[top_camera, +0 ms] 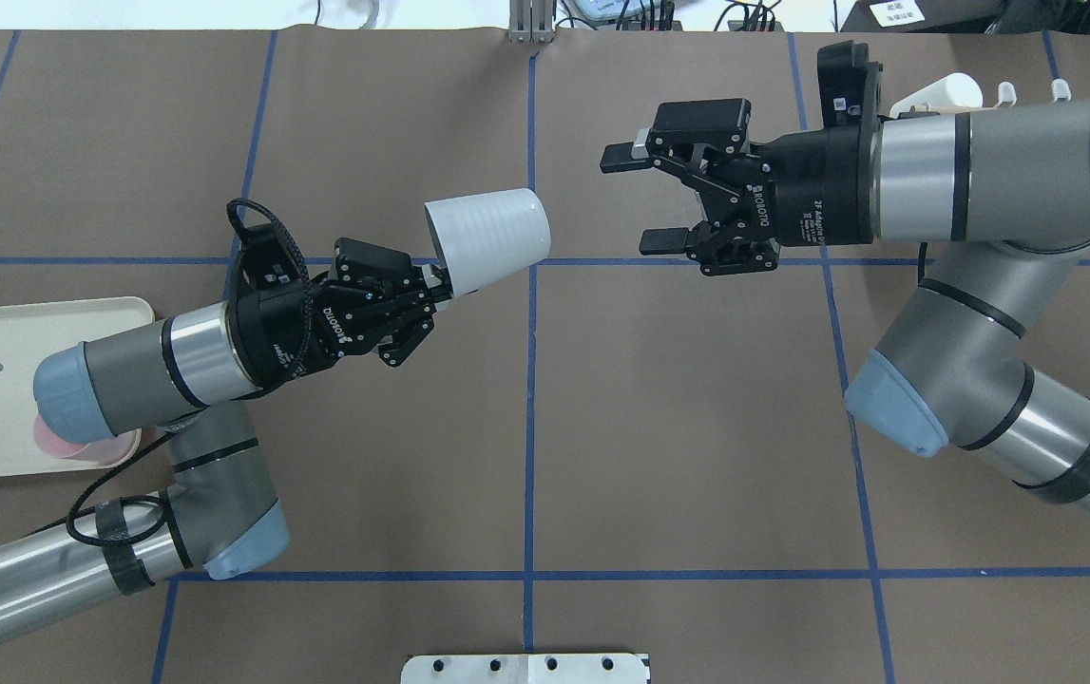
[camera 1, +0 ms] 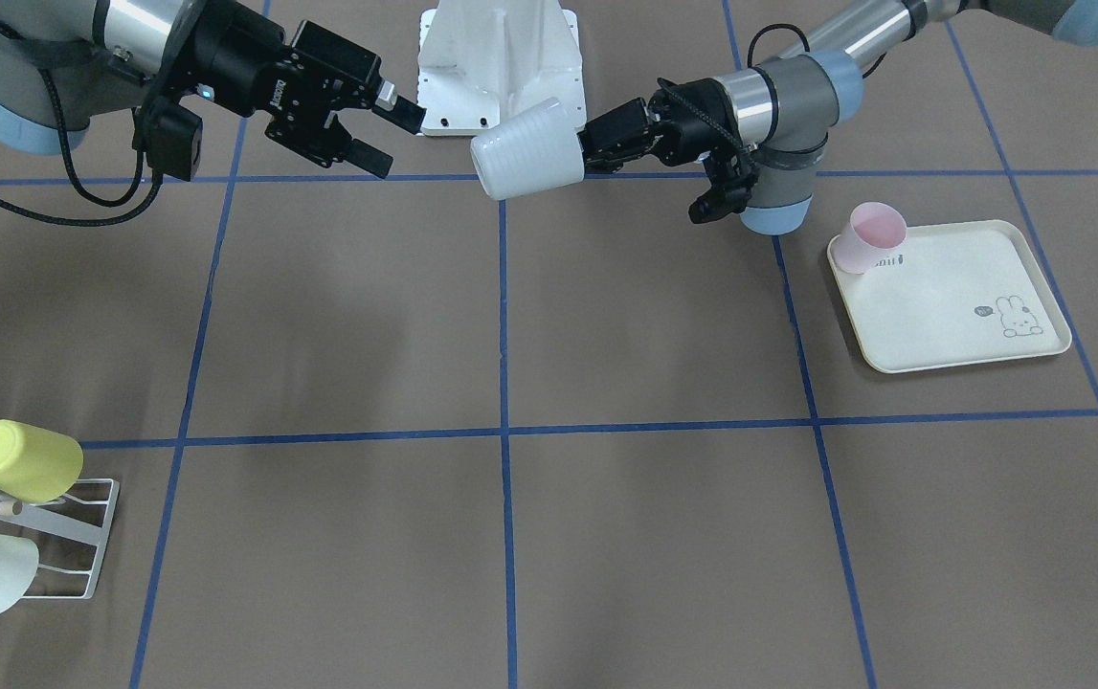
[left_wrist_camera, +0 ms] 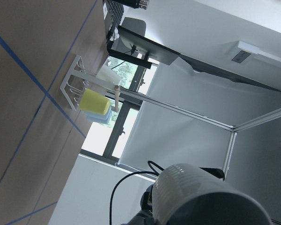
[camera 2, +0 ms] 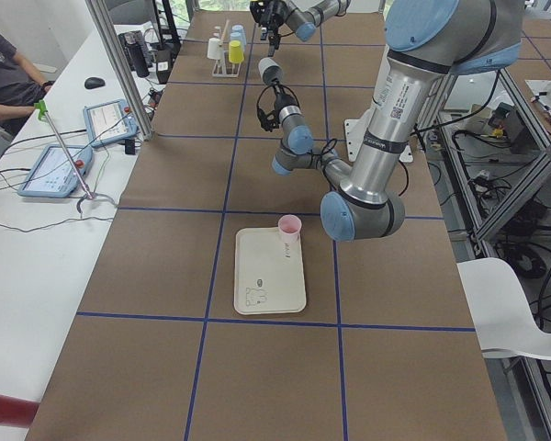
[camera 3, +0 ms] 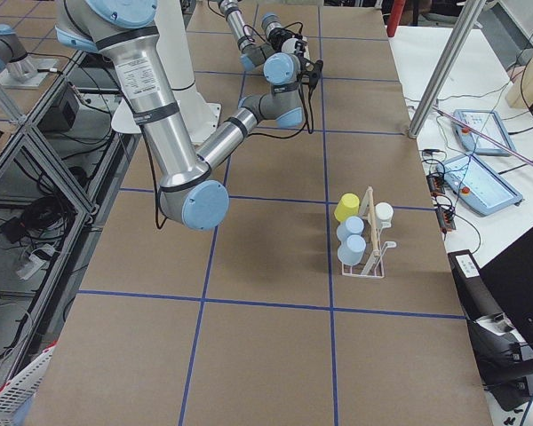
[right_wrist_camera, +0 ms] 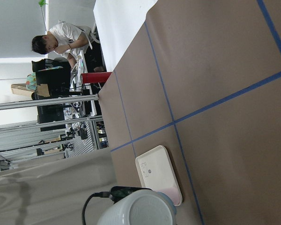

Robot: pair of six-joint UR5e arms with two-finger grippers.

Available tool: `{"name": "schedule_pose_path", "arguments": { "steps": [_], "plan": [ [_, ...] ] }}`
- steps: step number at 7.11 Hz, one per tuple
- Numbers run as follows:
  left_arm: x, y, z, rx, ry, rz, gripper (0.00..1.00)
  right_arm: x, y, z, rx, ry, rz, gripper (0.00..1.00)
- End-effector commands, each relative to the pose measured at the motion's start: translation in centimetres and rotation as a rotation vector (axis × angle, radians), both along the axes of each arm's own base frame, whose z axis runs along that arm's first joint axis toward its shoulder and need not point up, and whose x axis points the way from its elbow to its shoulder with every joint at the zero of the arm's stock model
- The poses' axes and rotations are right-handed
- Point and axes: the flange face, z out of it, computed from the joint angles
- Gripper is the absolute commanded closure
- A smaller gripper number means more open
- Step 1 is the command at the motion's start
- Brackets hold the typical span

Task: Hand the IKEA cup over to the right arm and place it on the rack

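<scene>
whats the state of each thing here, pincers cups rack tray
left pincer: shut on the white cup
white cup: held sideways in the air
right pincer: open, apart from the cup
pink cup: upright at a corner of the tray
rack: standing, yellow cup and others on it

Left claw (top_camera: 438, 283) clamped, right claw (top_camera: 635, 199) spread wide, tips facing

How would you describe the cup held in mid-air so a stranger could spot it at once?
Look above the middle of the brown table. The left gripper holds a white ribbed cup sideways there. Every other cup sits on the rack or the tray.
</scene>
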Motion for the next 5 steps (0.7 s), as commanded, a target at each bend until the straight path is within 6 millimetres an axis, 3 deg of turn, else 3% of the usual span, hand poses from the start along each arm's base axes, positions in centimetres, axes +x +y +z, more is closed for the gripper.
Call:
{"name": "schedule_pose_path", "arguments": {
  "steps": [1, 5],
  "plan": [
    [1.5, 1.8, -1.4, -0.012, 0.081, 0.015, 1.0, -0.6, 0.3, -0.2, -0.027, -0.069, -0.002, 0.02],
    [2.6, 2.7, -3.2, 0.001, 0.11, 0.037, 1.0, -1.6, 1.2, -0.8, -0.025, -0.085, -0.029, 0.02]
  ]
}}
